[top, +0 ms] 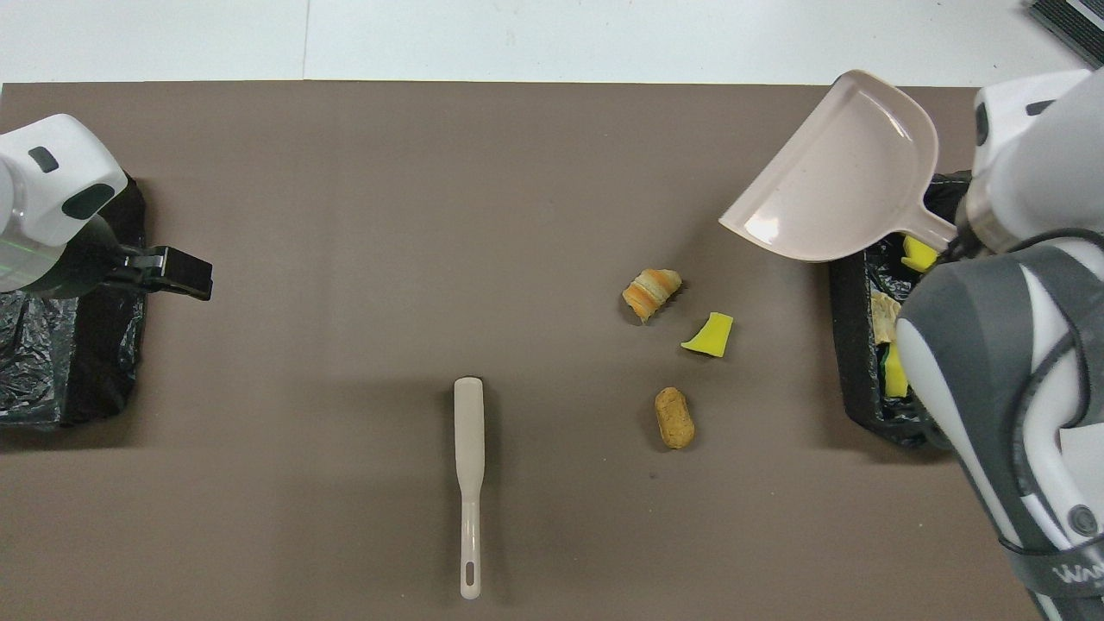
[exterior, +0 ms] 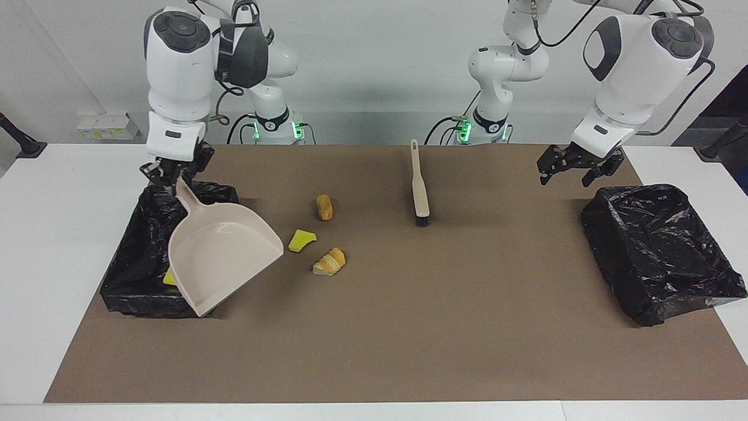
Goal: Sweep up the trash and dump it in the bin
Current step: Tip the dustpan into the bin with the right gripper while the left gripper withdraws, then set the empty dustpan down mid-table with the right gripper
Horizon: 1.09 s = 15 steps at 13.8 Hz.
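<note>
The right gripper (exterior: 170,175) is pinching the handle of the dustpan (exterior: 222,251), tilted over the bin (exterior: 131,275). Both the overhead and facing views are showing trash (top: 897,345) inside that bin; three scraps (exterior: 330,261) are lying on the mat beside it. The left gripper (exterior: 572,169) is hanging spread above the second bin (exterior: 660,251), waiting.
</note>
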Available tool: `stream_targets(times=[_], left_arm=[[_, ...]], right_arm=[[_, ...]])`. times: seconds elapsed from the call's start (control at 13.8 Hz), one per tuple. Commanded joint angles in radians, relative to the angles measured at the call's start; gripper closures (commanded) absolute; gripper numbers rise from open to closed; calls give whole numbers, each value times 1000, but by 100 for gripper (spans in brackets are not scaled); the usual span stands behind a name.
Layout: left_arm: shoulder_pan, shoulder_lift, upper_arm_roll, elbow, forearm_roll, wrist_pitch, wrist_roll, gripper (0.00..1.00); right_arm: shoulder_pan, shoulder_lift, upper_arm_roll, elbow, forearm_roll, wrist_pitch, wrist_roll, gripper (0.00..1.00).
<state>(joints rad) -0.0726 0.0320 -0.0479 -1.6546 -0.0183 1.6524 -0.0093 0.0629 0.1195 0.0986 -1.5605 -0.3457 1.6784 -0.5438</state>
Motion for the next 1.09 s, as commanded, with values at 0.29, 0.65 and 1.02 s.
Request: stream_targets(times=[0.29,0.65,1.02], left_arm=[[2,-1,-3,3,18,-11,8,0],[2,-1,-3,3,18,-11,8,0],[2,-1,-3,3,18,-11,8,0]], right_arm=[[190,314,7,319,148,89,721,100],[305,449,15,375,215,221,1071,100],[388,591,73,510,255,268,1192,100]])
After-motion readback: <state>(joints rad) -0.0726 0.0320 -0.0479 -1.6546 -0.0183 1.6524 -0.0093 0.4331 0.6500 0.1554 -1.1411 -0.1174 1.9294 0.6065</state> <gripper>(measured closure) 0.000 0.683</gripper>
